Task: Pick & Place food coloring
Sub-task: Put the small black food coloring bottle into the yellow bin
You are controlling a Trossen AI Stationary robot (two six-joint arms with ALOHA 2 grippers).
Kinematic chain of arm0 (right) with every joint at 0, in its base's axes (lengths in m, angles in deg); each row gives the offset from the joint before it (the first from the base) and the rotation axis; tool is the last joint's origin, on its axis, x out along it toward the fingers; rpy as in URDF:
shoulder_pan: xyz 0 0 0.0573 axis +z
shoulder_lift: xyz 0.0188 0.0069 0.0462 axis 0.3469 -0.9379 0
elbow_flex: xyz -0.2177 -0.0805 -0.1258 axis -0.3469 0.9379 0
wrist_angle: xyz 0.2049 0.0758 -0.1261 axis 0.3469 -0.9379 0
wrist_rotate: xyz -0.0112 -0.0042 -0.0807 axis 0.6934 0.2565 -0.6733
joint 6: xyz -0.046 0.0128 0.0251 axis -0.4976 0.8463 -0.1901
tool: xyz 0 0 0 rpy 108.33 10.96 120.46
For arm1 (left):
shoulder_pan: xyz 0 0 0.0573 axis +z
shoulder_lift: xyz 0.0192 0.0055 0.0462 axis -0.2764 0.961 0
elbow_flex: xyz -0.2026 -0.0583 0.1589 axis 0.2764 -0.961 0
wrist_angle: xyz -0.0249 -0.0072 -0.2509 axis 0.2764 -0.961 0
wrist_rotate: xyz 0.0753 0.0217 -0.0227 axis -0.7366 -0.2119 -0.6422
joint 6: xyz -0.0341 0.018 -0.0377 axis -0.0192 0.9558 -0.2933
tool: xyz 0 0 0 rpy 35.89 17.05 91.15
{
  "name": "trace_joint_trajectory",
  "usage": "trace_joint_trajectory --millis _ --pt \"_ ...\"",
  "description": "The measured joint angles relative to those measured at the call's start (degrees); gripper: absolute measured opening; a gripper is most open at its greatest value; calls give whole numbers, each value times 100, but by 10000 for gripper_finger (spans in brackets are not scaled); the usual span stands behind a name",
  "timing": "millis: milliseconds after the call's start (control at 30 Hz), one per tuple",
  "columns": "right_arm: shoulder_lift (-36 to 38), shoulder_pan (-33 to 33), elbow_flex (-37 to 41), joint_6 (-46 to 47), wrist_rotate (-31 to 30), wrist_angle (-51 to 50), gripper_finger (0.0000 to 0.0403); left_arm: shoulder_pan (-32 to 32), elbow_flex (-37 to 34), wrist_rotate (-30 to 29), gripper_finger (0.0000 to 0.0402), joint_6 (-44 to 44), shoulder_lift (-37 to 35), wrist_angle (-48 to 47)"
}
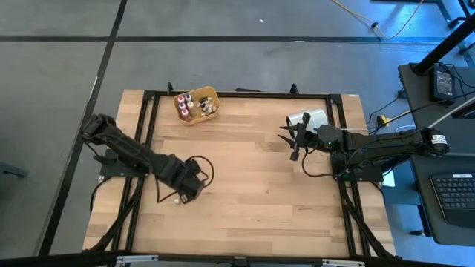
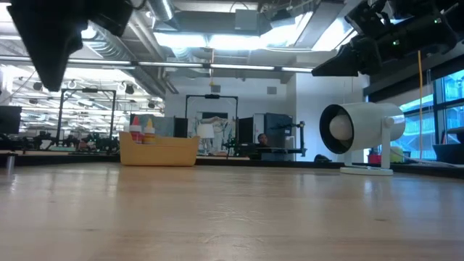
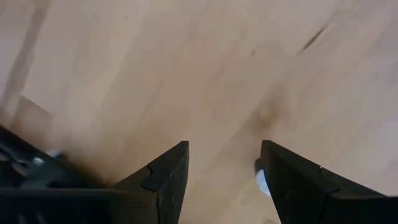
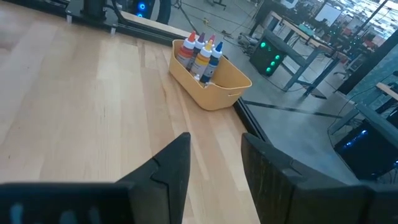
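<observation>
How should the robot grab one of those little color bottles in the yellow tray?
Best by the colored cap, coming from straight above: the food coloring bottles stand upright, packed close inside the yellow tray, so its walls block their sides and only the tops stick out.

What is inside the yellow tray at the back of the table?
The yellow tray holds several food coloring bottles standing upright, caps up. Its wall hides their lower bodies, but small items lying in the tray can be seen from above.

No text, label, brand, number or sign can be read in any view.
</observation>
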Motion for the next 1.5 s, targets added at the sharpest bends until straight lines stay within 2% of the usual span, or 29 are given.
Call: trace_joint_trajectory --millis 133,300,600,900,1167,1500 --pt "0 0 0 0 0 0 145 -309 -150 -17 196 -248 1 358" --pt "0 -2 0 2 2 -1 145 -697 -280 -19 194 -65 2 774" --pt "0 -1 0 2 4 0 145 -1359 -297 -79 194 157 4 730" --pt "0 -1 0 20 4 0 145 -1990 -297 -1009 195 58 4 735" --pt "0 0 0 22 4 42 145 -2147 -297 -762 196 -277 54 870" --pt "0 -2 0 24 7 112 145 -2145 -297 -545 196 -431 606 818"
